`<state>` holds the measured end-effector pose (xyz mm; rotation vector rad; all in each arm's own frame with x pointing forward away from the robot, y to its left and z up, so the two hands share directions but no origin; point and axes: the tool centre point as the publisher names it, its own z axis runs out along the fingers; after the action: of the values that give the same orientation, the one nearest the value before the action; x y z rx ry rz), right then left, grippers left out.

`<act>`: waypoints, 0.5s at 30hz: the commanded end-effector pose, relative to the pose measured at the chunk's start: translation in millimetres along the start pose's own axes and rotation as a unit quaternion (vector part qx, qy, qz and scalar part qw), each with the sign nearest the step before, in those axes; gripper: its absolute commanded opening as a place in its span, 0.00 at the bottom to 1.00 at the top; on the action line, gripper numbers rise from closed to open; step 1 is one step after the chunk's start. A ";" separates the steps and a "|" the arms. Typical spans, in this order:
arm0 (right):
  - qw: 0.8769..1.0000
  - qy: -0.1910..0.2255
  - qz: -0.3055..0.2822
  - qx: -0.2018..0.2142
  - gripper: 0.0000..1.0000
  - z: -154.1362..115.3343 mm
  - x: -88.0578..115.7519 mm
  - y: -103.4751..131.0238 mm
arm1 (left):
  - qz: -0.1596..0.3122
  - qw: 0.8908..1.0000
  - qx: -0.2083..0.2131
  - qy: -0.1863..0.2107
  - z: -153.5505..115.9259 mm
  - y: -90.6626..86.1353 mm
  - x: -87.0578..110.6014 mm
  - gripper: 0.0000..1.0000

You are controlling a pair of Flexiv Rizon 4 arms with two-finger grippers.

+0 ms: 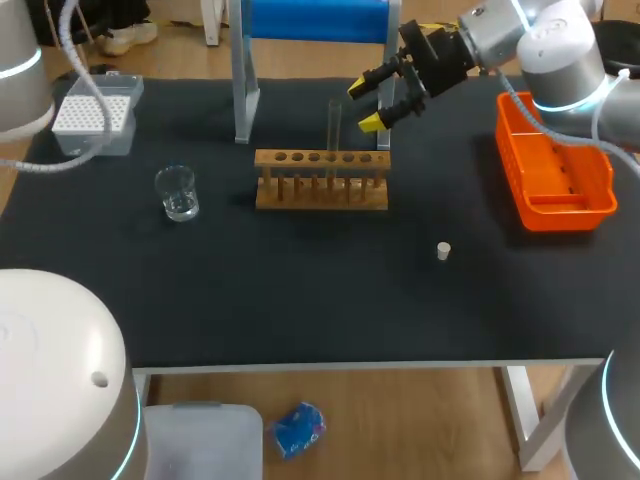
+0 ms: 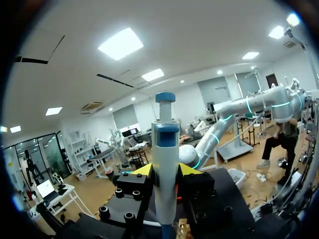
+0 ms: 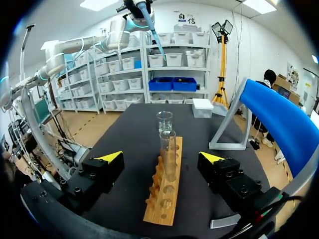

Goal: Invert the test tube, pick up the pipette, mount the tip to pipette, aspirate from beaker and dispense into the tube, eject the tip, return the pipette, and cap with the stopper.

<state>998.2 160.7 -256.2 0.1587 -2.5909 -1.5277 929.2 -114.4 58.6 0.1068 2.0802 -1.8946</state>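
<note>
A clear test tube (image 1: 334, 125) stands upright in the wooden rack (image 1: 320, 182). My right gripper (image 1: 368, 105) hovers just right of the tube, open. In the right wrist view the test tube (image 3: 168, 149) rises from the rack (image 3: 167, 199) in the gap of my right gripper (image 3: 161, 158), touching neither finger. My left gripper (image 2: 166, 171) is shut on the blue-and-white pipette (image 2: 165, 149), held high off the table. That pipette (image 3: 143, 10) shows far above the beaker (image 3: 164, 121). The beaker (image 1: 177, 192) sits left of the rack. A small white stopper (image 1: 444, 250) lies to the rack's front right.
A white tip box (image 1: 95, 115) sits at the back left. An orange bin (image 1: 552, 165) stands at the right edge. The blue-topped stand (image 1: 312, 22) rises behind the rack, one leg (image 1: 241, 90) close to its left end.
</note>
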 end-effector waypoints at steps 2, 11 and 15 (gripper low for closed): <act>1.000 0.003 0.000 0.002 1.00 -1.3 -1.0 0.2 | -0.005 1.000 -0.002 0.030 34.0 2.7 -7.4 0.00; 1.000 0.003 0.000 0.002 1.00 -1.3 -1.0 0.2 | -0.025 0.997 0.013 0.066 72.1 6.2 5.1 0.00; 1.000 0.003 0.000 0.002 1.00 -1.3 -1.0 0.2 | -0.030 0.996 0.021 0.076 85.4 9.8 11.0 0.00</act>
<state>998.2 160.7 -256.1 0.1587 -2.5909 -1.5277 931.2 -189.1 44.2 0.1894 2.1627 -2.0088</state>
